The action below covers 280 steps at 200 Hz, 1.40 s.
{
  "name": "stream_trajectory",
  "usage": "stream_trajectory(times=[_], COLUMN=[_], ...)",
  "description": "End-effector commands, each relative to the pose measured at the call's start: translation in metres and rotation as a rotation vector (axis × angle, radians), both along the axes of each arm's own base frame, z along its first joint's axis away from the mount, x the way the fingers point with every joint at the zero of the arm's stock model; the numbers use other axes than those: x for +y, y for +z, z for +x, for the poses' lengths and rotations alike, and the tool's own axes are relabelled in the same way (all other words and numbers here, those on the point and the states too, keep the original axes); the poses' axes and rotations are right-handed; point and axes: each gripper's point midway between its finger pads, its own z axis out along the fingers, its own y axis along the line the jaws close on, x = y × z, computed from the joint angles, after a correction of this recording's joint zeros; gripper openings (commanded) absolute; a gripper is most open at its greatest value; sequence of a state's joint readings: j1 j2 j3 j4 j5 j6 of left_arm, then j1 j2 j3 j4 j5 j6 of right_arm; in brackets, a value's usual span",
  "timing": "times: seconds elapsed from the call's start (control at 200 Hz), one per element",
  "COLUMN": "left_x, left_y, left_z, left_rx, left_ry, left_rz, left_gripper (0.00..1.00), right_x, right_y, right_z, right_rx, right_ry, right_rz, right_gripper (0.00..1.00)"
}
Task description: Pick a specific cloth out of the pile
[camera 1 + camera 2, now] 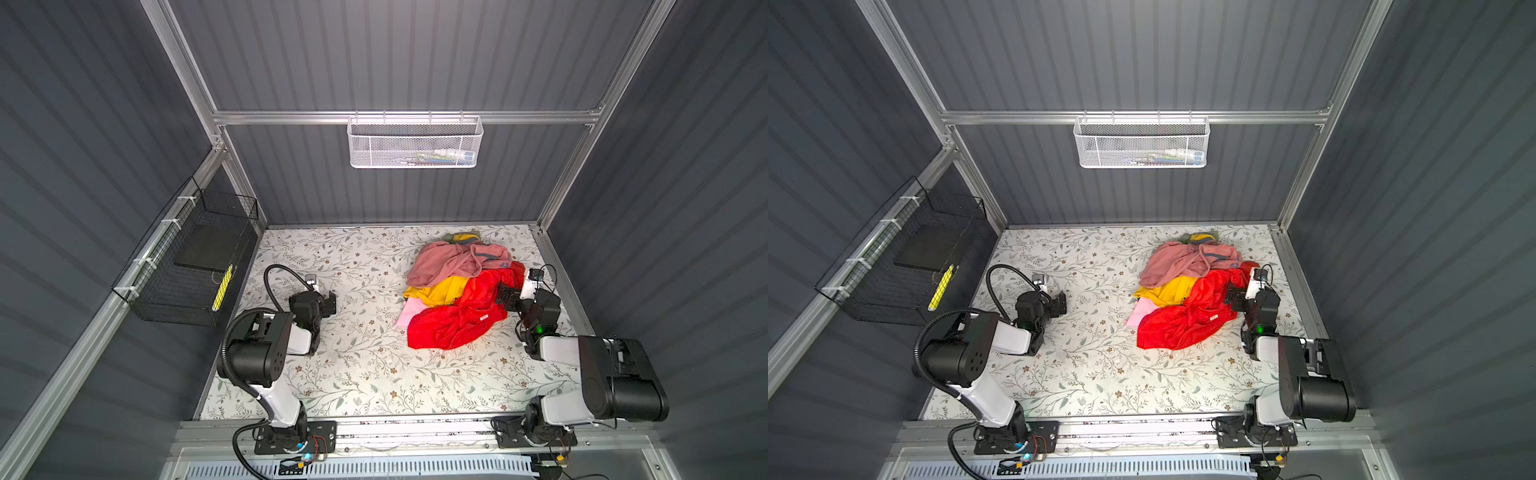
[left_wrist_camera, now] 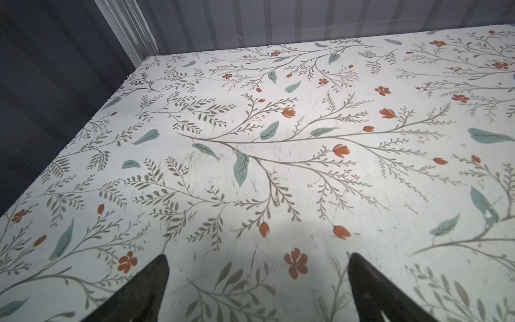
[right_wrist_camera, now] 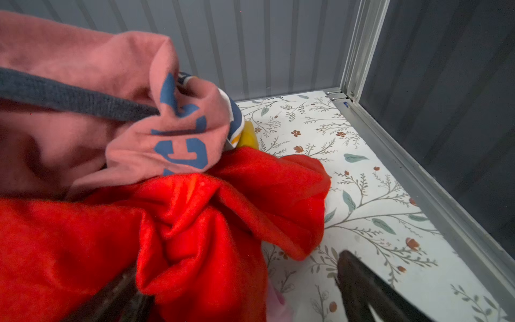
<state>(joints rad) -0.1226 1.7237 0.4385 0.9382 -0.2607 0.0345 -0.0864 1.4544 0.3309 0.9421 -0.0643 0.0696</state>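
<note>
The pile point(image 1: 457, 286) point(image 1: 1187, 286) lies on the right half of the table: a dusty salmon-pink garment point(image 1: 449, 262) with blue letters point(image 3: 184, 150) on top, mustard yellow point(image 1: 436, 291) under it, bright red point(image 1: 453, 322) point(image 3: 195, 237) in front. Only a corner of the light pink cloth point(image 1: 409, 312) point(image 1: 1140, 312) shows at the pile's left edge, and a scrap of that cloth point(image 3: 276, 304) shows under the red. My right gripper point(image 1: 508, 293) point(image 3: 239, 278) is open at the pile's right edge, with a red fold between its fingers. My left gripper point(image 1: 330, 302) point(image 2: 257, 267) is open over bare table, well left of the pile.
A white mesh basket point(image 1: 413, 143) hangs on the back wall. On the left wall there is a black wire basket point(image 1: 195, 266). An aluminium frame rail point(image 3: 418, 172) runs along the table's right edge, close to my right gripper. The table point(image 1: 365, 365) has a floral cover.
</note>
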Motion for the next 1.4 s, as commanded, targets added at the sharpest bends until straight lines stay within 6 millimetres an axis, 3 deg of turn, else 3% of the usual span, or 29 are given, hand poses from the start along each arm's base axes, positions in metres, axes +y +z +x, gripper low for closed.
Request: stream_trajectory(times=[0.0,0.685,0.775,0.82,0.905,0.985,1.01,1.105,1.22,1.395], left_x=[0.003,0.002,-0.004,-0.008,-0.012,-0.013,-0.013,-0.017,-0.023,-0.013], left_y=[0.011,0.009,0.026,0.041,0.051,0.062,0.065,0.072,0.068,0.054], left_z=[0.005,0.007,0.013,0.018,0.014,0.006,0.005,-0.003,-0.01,-0.021], left_rx=[-0.037,-0.023,-0.009,0.075,0.252,0.217,0.191,0.157,0.177,0.191], left_ry=[0.003,-0.005,-0.044,-0.042,-0.016,0.016,0.019,0.035,0.041,0.143], left_rz=[0.005,-0.004,-0.008,-0.055,-0.119,-0.194,-0.219,-0.307,-0.388,-0.433], left_gripper=[1.0,1.0,1.0,1.0,1.0,1.0,1.0,1.0,1.0,1.0], right_x=[0.0,-0.001,-0.006,-0.012,-0.019,-0.018,-0.016,0.005,0.035,0.09], right_y=[0.004,0.007,0.02,0.027,0.036,0.045,0.058,0.084,0.113,0.113], right_z=[0.001,0.001,0.002,0.001,-0.009,-0.022,-0.027,-0.039,-0.049,-0.056], right_rx=[-0.022,-0.026,0.016,0.063,0.169,0.166,0.134,0.1,0.065,0.151], right_ry=[0.012,0.002,-0.026,-0.071,-0.131,-0.146,-0.146,-0.033,0.095,0.198], right_rz=[0.001,0.002,0.017,0.051,0.117,0.167,0.187,0.228,0.204,0.005], right_gripper=[0.99,0.99,0.99,0.99,0.99,0.99,0.99,0.99,0.91,0.88])
